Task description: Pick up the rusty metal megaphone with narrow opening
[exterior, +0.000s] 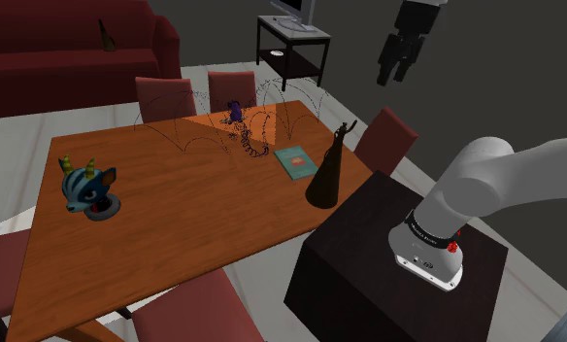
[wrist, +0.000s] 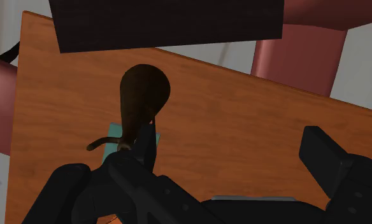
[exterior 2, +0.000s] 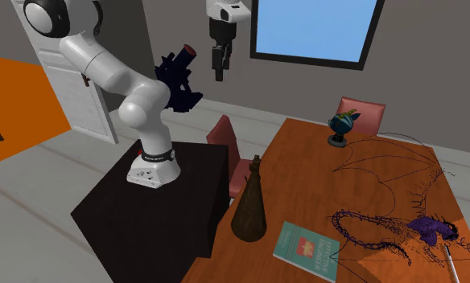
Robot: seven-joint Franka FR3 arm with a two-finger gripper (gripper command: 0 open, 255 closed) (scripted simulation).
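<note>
Well beneath the spread claw (exterior: 395, 74), the dark brown megaphone (exterior: 328, 180), upright

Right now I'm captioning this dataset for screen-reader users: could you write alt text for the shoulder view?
A dark, brownish cone-shaped megaphone stands upright, narrow end up, on a wooden table at the edge nearest the robot's stand, beside a teal book. The open black gripper hangs high above, holding nothing.

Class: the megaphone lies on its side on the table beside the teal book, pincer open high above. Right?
No. The shoulder view shows the megaphone standing upright on its wide end. The rest holds: it is on the table beside the teal book, with the pincer open high above.
</note>
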